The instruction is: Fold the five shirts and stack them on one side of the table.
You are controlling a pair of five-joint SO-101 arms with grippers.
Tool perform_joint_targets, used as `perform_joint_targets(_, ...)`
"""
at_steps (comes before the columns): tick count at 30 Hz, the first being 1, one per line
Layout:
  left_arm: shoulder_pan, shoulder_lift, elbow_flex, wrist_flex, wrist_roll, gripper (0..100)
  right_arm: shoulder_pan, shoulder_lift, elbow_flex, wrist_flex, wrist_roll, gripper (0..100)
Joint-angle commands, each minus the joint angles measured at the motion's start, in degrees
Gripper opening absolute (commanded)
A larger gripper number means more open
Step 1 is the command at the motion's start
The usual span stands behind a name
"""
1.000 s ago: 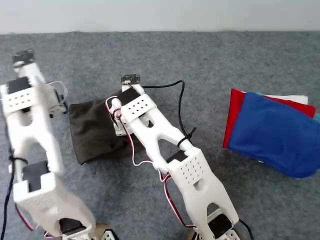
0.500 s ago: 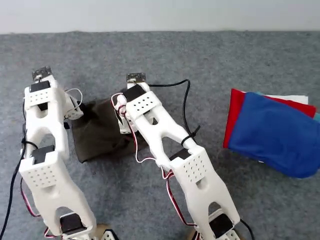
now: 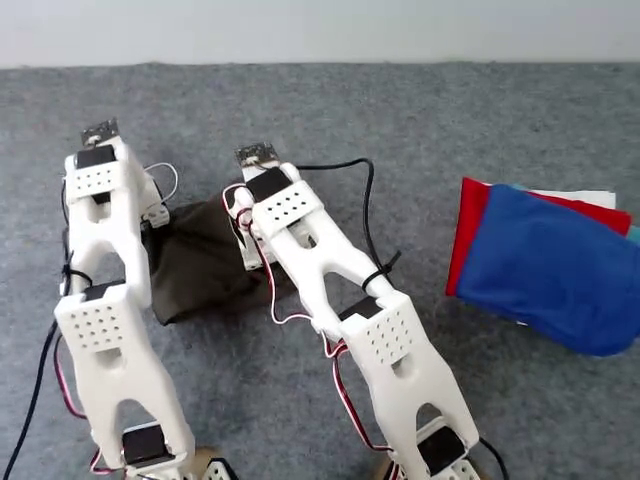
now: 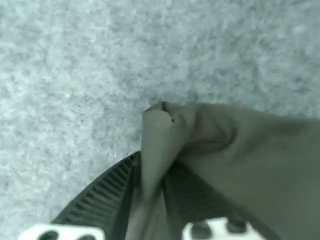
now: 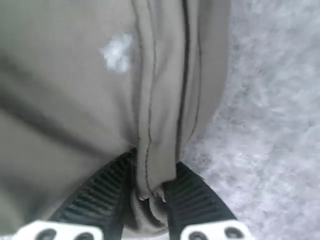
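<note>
A dark olive shirt point(image 3: 200, 262) lies bunched on the grey carpeted table between my two arms. My left gripper point(image 4: 150, 170) is shut on a pinched corner of the olive shirt point(image 4: 235, 155), at the cloth's left edge in the high view. My right gripper point(image 5: 150, 187) is shut on a folded hem of the olive shirt point(image 5: 75, 85), at the cloth's right edge under that arm's wrist point(image 3: 262, 195). A stack of folded shirts lies at the table's right side: a blue shirt point(image 3: 555, 265) on top, a red shirt point(image 3: 470, 225) beneath it.
White and teal cloth edges point(image 3: 590, 198) stick out under the red shirt at the far right. A black cable point(image 3: 365, 215) loops off the right arm. Grey carpet point(image 3: 400, 110) stretches behind both arms up to a white wall.
The left arm has swung rightward from the far left to the olive shirt's left edge. The shirt has bunched a little. The right arm has barely shifted.
</note>
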Motion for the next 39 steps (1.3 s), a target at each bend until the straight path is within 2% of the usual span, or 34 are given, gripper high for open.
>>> perform_joint_targets(1, 1.32, -0.79, -10.68, 5.98, 0.18, 1, 2.33, -8.13, -2.90, 2.42, 1.49, 0.9)
perform_joint_targets(5, 5.63, -0.79, -21.93, 12.84, 0.26, 1, 3.91, -14.11, -3.25, 5.85, 1.58, 0.9)
perform_joint_targets(10, 11.96, -0.88, -30.55, 12.92, 1.41, 1, 8.92, -21.14, -3.25, 9.80, 1.58, 0.9)
perform_joint_targets(14, 16.79, -0.88, -35.74, 12.92, 6.68, 1, 16.48, -28.44, -2.99, 12.09, 2.37, 0.9)
perform_joint_targets(18, 24.62, -0.35, -42.59, 10.81, 8.09, 1, 27.21, -36.70, -2.90, 12.26, 6.07, 0.9)
perform_joint_targets(20, 30.15, -0.26, -44.00, 6.15, 8.09, 1, 33.27, -40.84, -2.81, 12.35, 7.91, 0.9)
perform_joint_targets(23, 37.54, -0.26, -41.63, -4.92, 8.09, 1, 42.15, -47.16, 0.70, 12.35, 11.69, 0.9)
perform_joint_targets(33, 54.51, 0.53, -22.46, -44.66, 8.09, 1, 69.05, -69.23, 29.63, 10.59, 24.97, 1.2)
perform_joint_targets(35, 56.70, 2.73, -21.23, -48.62, 8.00, 1, 74.33, -70.90, 35.34, 7.87, 26.90, 1.3)
perform_joint_targets(39, 60.22, 10.55, -26.51, -49.23, 8.18, 5, 80.66, -71.16, 46.77, -0.48, 29.19, 1.6)
